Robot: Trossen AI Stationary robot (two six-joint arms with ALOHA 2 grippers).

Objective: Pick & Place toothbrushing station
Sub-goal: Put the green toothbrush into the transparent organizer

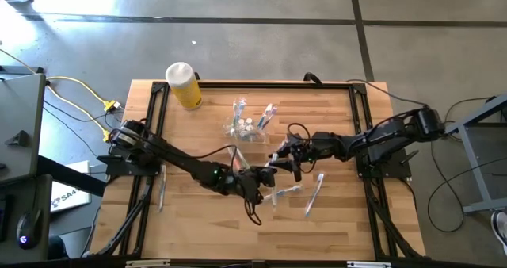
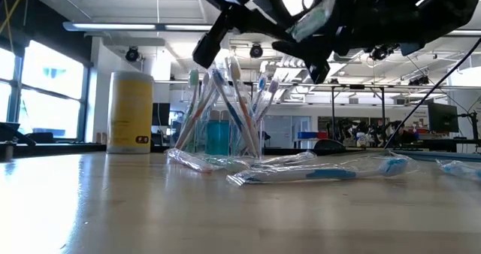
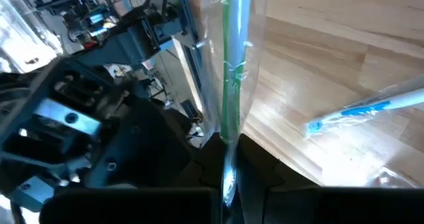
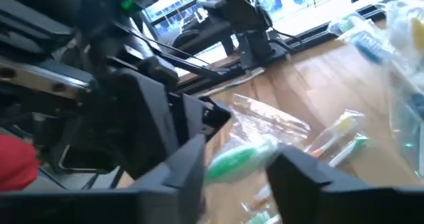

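Observation:
A green toothbrush [image 3: 232, 78] in a clear wrapper hangs above the table's middle, between my two grippers. My left gripper [image 1: 265, 175] is shut on one end of it. My right gripper [image 1: 279, 158] meets it from the table's right side, a finger on each side of its other end. The clear holder cup [image 1: 245, 128] stands behind them on its base with several toothbrushes upright in it [image 2: 218, 126]. Two more wrapped toothbrushes [image 1: 289, 193] [image 1: 315, 194] lie flat on the wood in front. My left gripper [image 3: 228, 184] pinches the wrapped toothbrush near the handle end [image 3: 229, 148] between its two fingers. The brush runs straight out along the fingers, lifted clear of the table. My right gripper [image 4: 238, 169] has the brush's green end [image 4: 238, 159] between its two fingers [image 4: 192, 164], across the brush. The end fills the gap between them.
A yellow cylinder with a white cap [image 1: 184, 84] stands at the table's far left. One toothbrush [image 1: 162, 190] lies by the left rail. A wrapped blue one [image 2: 323, 173] lies in front of the cup. Black frame rails [image 1: 360, 117] border the wood.

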